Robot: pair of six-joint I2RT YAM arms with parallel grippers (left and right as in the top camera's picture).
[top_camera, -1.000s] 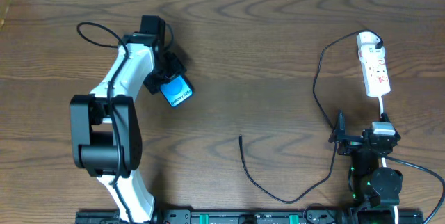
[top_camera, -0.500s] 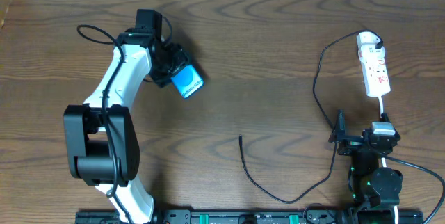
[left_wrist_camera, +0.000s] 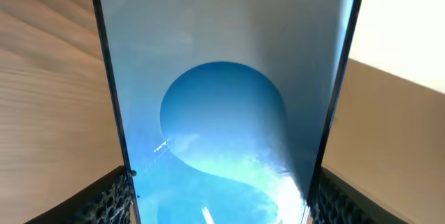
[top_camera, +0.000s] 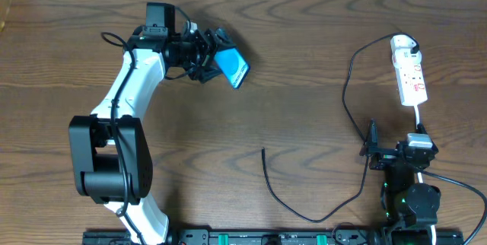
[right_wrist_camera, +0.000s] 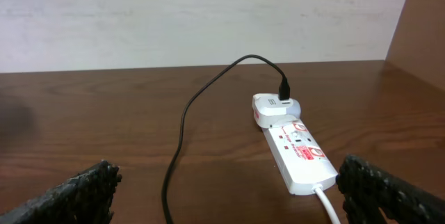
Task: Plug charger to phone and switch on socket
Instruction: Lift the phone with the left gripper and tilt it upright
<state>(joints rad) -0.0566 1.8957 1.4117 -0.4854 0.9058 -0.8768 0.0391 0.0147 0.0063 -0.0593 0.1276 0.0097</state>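
Observation:
My left gripper (top_camera: 207, 59) is shut on the phone (top_camera: 232, 68) and holds it above the table at the far left, its blue screen tilted. In the left wrist view the phone (left_wrist_camera: 222, 99) fills the frame, with a dark finger (left_wrist_camera: 104, 200) against each long edge. The charger cable (top_camera: 346, 97) runs from its white adapter (top_camera: 405, 45), plugged into the socket (top_camera: 413, 81) at the far right, down to a loose plug tip (top_camera: 263, 151) on the table's middle. My right gripper (top_camera: 396, 147) stands open just short of the socket (right_wrist_camera: 297, 156), with nothing between its fingers (right_wrist_camera: 80, 195).
The socket's white cord (right_wrist_camera: 327, 204) leads back towards my right arm. The charger cable (right_wrist_camera: 182, 123) crosses the table left of the socket. A pale wall (right_wrist_camera: 208, 15) stands behind the table's far edge.
My left arm has swung the phone right and towards the far edge, turning it as it went. The right arm, socket and charger have not moved.

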